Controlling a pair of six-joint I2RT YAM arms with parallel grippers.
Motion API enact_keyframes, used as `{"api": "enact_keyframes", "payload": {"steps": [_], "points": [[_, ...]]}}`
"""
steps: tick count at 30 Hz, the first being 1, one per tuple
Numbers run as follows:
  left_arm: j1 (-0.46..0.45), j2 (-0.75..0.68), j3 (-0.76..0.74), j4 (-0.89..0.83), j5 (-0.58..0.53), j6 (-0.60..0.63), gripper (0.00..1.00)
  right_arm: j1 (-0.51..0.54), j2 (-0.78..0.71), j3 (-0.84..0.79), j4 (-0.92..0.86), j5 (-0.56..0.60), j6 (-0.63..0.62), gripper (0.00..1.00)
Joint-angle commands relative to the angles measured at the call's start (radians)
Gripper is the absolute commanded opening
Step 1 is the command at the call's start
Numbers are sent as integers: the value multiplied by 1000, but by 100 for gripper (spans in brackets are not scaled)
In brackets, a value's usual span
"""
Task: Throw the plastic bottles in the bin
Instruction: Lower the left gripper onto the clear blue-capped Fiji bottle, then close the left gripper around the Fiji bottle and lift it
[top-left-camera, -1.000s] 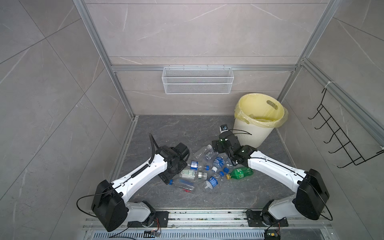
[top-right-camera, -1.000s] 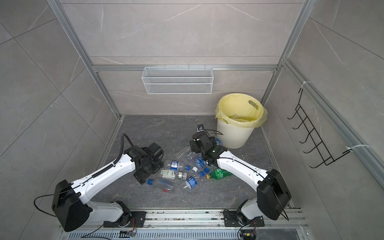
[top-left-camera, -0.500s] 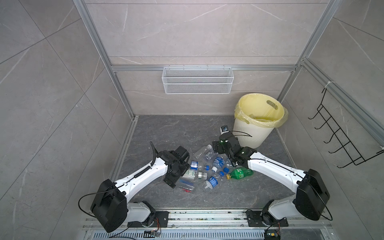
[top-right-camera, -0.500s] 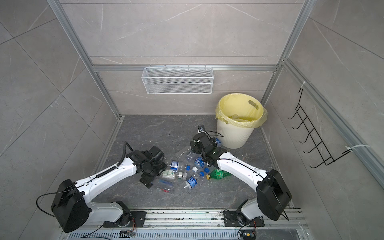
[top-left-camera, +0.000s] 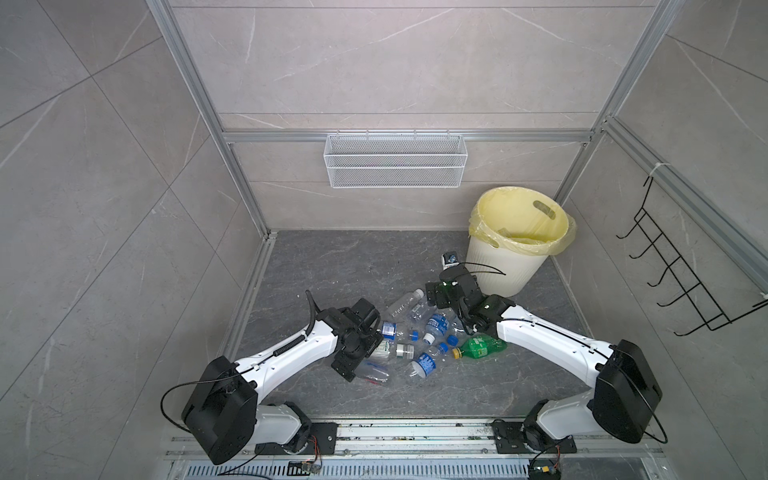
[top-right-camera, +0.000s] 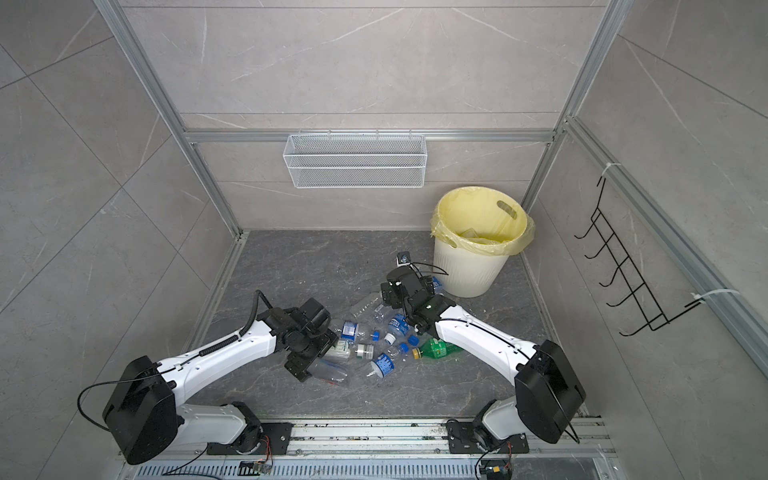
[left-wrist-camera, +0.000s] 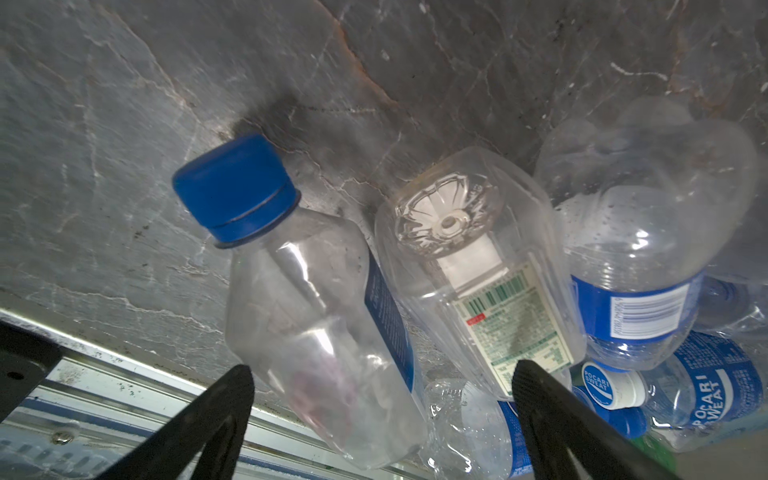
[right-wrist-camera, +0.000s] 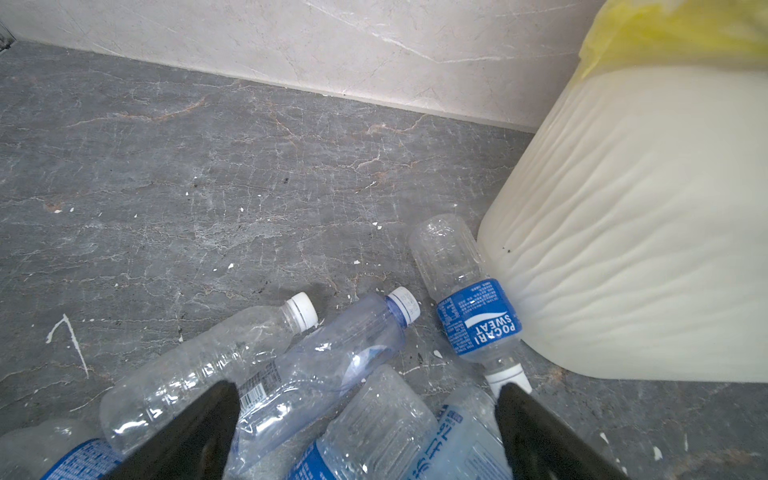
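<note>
In a top view, clear blue-labelled plastic bottles (top-left-camera: 436, 328) are heaped at lower centre, with the cream ribbed bin (top-left-camera: 505, 274) to their upper right. In the left wrist view, the left gripper (left-wrist-camera: 382, 368) is spread wide and empty over a clear blue-capped bottle (left-wrist-camera: 316, 324), whose long axis runs between the fingers. In the right wrist view, the right gripper (right-wrist-camera: 370, 388) is equally wide and empty above crumpled bottles.

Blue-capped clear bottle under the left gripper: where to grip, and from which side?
Probably across its mid-body, from straight above: the blue-capped clear bottle lies on its side, lengthwise between the jaws of the open left gripper. The green-labelled bottle crowds one side.
</note>
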Motion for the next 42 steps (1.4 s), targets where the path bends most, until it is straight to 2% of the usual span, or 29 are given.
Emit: {"api": "enact_keyframes", "payload": {"steps": [1,11,22,42], "points": [[-11,-24,-12,-10,17,-32,100,3,-25,-13,16,10,20,100],[-25,-3,-44,87,19,-10,100,3,-16,-13,19,2,23,100],[-24,21,-47,185,-31,3,100,0,-17,-13,19,3,23,100],[14,178,68,266,-110,74,100,-20,-37,-19,9,-1,39,100]]}}
